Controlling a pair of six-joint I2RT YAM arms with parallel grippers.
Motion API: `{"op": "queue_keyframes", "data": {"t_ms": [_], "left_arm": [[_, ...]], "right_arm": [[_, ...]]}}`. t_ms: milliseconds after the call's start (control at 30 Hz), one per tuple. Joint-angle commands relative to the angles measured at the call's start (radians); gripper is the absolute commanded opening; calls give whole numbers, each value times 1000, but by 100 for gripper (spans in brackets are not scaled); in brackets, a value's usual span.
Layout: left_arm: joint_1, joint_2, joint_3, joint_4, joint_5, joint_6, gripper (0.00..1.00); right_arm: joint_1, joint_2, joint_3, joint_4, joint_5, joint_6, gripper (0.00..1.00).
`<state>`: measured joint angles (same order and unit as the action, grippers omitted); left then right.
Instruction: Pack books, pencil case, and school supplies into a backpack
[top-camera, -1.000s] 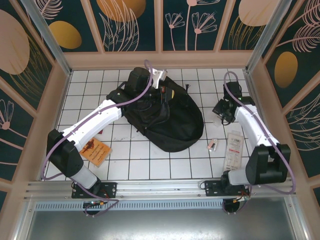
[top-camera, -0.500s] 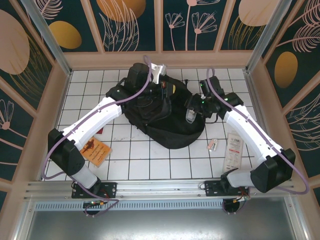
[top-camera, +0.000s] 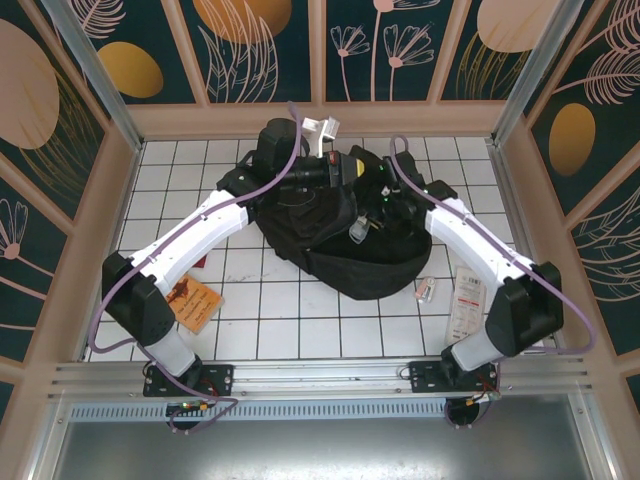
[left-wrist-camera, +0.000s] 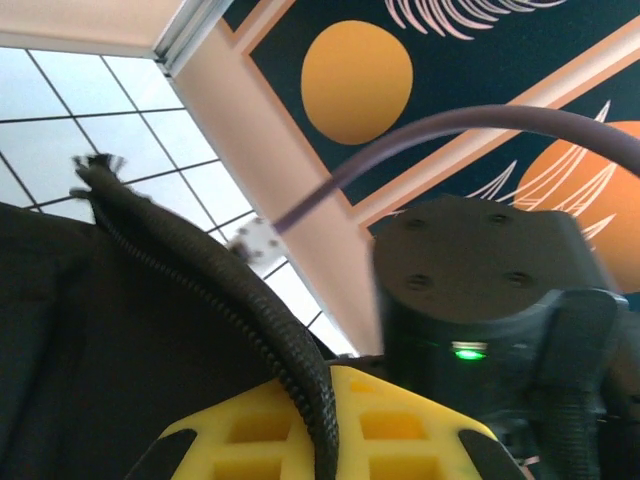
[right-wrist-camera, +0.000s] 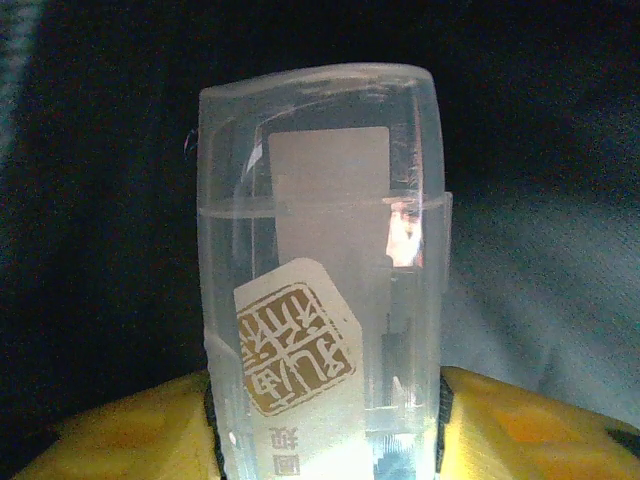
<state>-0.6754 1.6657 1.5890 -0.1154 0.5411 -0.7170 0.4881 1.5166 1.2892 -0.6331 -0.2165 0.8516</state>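
Right gripper (right-wrist-camera: 325, 425): fingers were clamped on a clear case (right-wrist-camera: 320, 240), held upright above the backpack's (top-camera: 345, 265) mouth at table centre. Left gripper (left-wrist-camera: 320, 440): pinched shut on the zip edge (left-wrist-camera: 215, 300), lifted toward 12 o'clock. Advised: case be lowered well inside before release, rim held taut.

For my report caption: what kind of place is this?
Probably a robot test booth: a white gridded table, closed in by leaf-patterned panels, two arms bolted at its near edge, a backpack between them.
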Motion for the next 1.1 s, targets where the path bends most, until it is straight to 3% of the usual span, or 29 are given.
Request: {"op": "queue_keyframes", "data": {"t_ms": [0,200,433,767,1067], "left_arm": [[-6,-12,73,147,39,-46,0],[-7,-15,89,138,36,-42,0],[-6,-18,65,151,42,-37,0],[-3,-36,25,81,-78,50,0],[0,-22,-21,68,-107,78,0]], "right_arm": [[2,58,87,30,-20,35,55],[1,101,124,90,-71,86,59],[3,98,116,144,-98,93,75],[-7,-23,72,72,-9,-4,71],[-21,-175,34,-21,62,-103,70]]}}
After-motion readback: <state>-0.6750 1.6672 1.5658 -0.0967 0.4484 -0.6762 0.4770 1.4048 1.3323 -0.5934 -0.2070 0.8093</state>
